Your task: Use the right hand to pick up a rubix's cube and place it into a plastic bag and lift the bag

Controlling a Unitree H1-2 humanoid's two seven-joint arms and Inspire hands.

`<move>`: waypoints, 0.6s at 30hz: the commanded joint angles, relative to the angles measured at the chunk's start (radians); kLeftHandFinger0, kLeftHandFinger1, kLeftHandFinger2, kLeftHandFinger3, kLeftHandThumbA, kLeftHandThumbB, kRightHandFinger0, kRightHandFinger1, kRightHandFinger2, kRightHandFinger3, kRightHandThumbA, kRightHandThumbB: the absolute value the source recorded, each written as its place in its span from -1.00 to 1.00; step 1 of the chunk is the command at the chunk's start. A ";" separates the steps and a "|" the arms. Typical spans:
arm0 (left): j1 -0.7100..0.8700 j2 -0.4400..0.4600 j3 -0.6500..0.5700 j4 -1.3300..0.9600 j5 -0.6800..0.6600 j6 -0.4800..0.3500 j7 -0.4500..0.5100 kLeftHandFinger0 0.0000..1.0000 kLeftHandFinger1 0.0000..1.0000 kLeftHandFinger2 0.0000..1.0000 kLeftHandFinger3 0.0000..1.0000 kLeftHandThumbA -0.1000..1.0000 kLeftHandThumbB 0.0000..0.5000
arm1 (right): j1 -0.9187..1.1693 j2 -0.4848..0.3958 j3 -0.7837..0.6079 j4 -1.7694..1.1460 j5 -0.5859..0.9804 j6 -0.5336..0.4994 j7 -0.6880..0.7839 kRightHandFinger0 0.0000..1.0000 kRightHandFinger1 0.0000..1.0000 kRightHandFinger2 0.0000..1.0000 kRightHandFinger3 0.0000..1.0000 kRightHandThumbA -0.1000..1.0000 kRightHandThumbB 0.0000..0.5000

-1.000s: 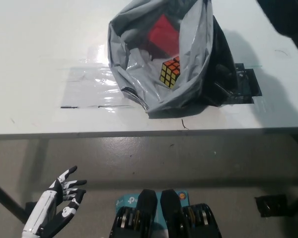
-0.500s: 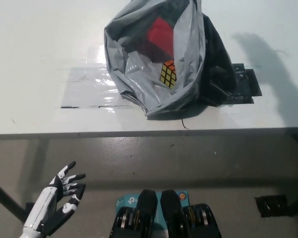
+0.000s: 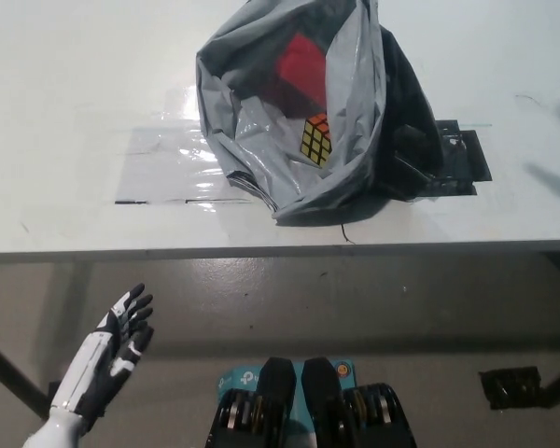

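On the white tabletop [image 3: 65,112], a crumpled grey plastic bag [image 3: 355,121] sits with its mouth gaping upward, and the multicoloured rubix's cube [image 3: 316,139] lies inside it, resting on the bag's lower inner wall just below a red block-shaped item [image 3: 303,65] that is also within. A sheet of clear film [image 3: 168,163] lies flat on the table beside the bag, and a dark patch [image 3: 462,159] shows behind it to the right. The black right hand is not in view, so its finger state cannot be told. The white left hand [image 3: 112,350] rests low at the left, below the table edge, fingers spread and holding nothing.

Judgement: placement appears complete; the lift remains. To do it well, the right hand should come in over the bag's upper rim, gather enough of the loose film to close the mouth, and rise straight so the cube stays in the pocket. A grip on one thin fold risks slippage or tipping the contents out.
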 commanded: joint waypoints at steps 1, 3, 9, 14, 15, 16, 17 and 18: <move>-0.083 0.013 0.053 -0.008 -0.058 -0.007 0.024 1.00 1.00 1.00 1.00 0.87 -0.50 | 0.404 0.041 -0.327 -0.655 0.395 -0.327 -0.241 1.00 1.00 1.00 1.00 1.00 0.77; -0.081 0.005 0.056 -0.004 -0.063 0.000 0.029 1.00 1.00 1.00 1.00 0.92 -0.43 | 0.536 0.167 -0.223 -0.655 0.341 -0.461 -0.281 1.00 1.00 1.00 1.00 0.78 0.89; -0.065 -0.014 0.058 0.033 -0.072 -0.061 0.033 1.00 1.00 1.00 1.00 1.00 -0.48 | 0.934 0.441 0.038 -0.642 0.172 -0.523 -0.311 1.00 1.00 1.00 1.00 1.00 0.39; -0.040 -0.001 0.055 0.039 -0.082 -0.085 0.005 1.00 1.00 1.00 1.00 1.00 -0.46 | 1.024 0.499 0.079 -0.294 0.107 -0.641 -0.334 1.00 1.00 1.00 1.00 1.00 0.35; -0.039 0.002 0.050 0.039 -0.086 -0.083 -0.006 1.00 1.00 1.00 1.00 1.00 -0.34 | 1.016 0.511 0.070 -0.208 0.125 -0.650 -0.329 1.00 1.00 1.00 1.00 1.00 0.31; -0.044 0.003 0.046 0.043 -0.086 -0.085 -0.011 1.00 1.00 1.00 1.00 1.00 -0.26 | 1.001 0.514 0.063 -0.157 0.128 -0.651 -0.330 1.00 1.00 1.00 1.00 1.00 0.27; -0.048 0.003 0.042 0.046 -0.084 -0.089 -0.015 1.00 1.00 1.00 1.00 1.00 -0.24 | 0.991 0.516 0.053 -0.113 0.128 -0.656 -0.332 1.00 1.00 1.00 1.00 1.00 0.26; -0.035 0.002 0.039 0.037 -0.088 -0.084 -0.020 1.00 1.00 1.00 1.00 1.00 -0.17 | 0.995 0.519 0.050 -0.084 0.130 -0.661 -0.333 1.00 1.00 1.00 1.00 1.00 0.31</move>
